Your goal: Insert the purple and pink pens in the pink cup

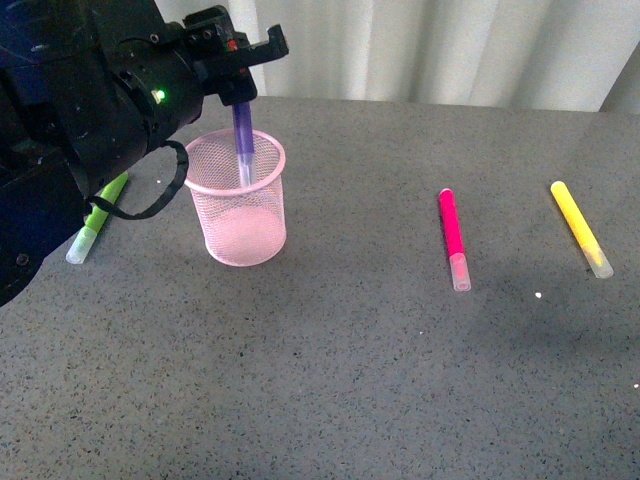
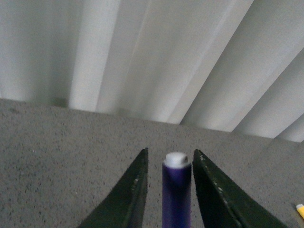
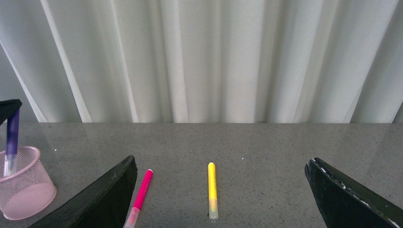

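My left gripper point(image 1: 240, 92) is opening to let go of the purple pen point(image 1: 243, 140), which is upright over the pink cup point(image 1: 240, 225), the pen's lower end inside the rim. In the left wrist view the purple pen point(image 2: 176, 194) stands between the two dark fingers point(image 2: 135, 190). The pink pen point(image 1: 453, 237) lies flat on the grey table right of centre; it also shows in the right wrist view point(image 3: 141, 195). The cup point(image 3: 21, 190) and the purple pen point(image 3: 12, 142) show there too. My right gripper point(image 3: 221, 190) is open and empty, fingers wide apart, above the table.
A lime-green marker point(image 1: 95, 220) lies left of the cup, partly hidden by my left arm. A yellow marker point(image 1: 580, 228) lies at the far right, also in the right wrist view point(image 3: 212, 190). White curtains hang behind the table's far edge.
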{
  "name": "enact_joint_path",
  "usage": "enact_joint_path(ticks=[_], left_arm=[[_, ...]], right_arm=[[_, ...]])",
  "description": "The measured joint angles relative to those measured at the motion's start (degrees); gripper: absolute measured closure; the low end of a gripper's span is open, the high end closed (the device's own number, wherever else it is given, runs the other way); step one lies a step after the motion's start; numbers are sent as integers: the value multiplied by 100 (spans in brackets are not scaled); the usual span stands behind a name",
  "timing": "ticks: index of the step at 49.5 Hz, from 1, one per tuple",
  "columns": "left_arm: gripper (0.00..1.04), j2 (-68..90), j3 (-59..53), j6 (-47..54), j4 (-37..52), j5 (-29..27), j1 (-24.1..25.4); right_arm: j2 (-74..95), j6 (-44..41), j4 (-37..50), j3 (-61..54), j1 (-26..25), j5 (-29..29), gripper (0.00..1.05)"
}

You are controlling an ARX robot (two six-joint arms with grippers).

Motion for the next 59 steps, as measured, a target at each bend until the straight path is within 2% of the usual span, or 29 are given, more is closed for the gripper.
enact_joint_path(ticks=[2, 9, 13, 18, 20, 23, 29, 31, 34, 40, 41, 43, 46, 49, 59], left_arm=[[65, -44, -55, -52, -133, 72, 13], [43, -415, -243, -153, -490, 166, 101], [25, -1067, -422, -133, -994, 297, 278], [12, -1709, -573, 26, -1604, 404, 413], [5, -2168, -667, 181, -2151, 516, 498], [7, -2680, -758, 306, -2848, 595, 577], [7, -4183, -1021, 509, -5010, 638, 715], [7, -4559, -1091, 542, -5484, 638, 730], [7, -4881, -1117, 586, -5807, 640, 734], [7, -4968, -1121, 640, -5836, 612, 732], [8, -4916, -1172, 739, -5696, 483, 710], [19, -4824, -1670, 1084, -4365, -352, 680], [31, -4892, -2249, 1390, -3200, -682, 726], [41, -5117, -2601, 1543, -2614, -678, 822], [87, -6033, -3545, 1711, -2459, -393, 1147]], right_arm=[[0, 0, 0, 0, 0, 0, 7], [0, 0, 0, 0, 0, 0, 7], [0, 0, 0, 0, 0, 0, 7], [0, 0, 0, 0, 0, 0, 7], [0, 0, 0, 0, 0, 0, 7], [0, 0, 0, 0, 0, -2, 7], [0, 0, 0, 0, 0, 0, 7], [0, 0, 0, 0, 0, 2, 7], [0, 0, 0, 0, 0, 0, 7], [0, 0, 0, 0, 0, 0, 7], [0, 0, 0, 0, 0, -2, 7], [0, 0, 0, 0, 0, -2, 7], [0, 0, 0, 0, 0, 2, 7], [0, 0, 0, 0, 0, 0, 7], [0, 0, 0, 0, 0, 0, 7]])
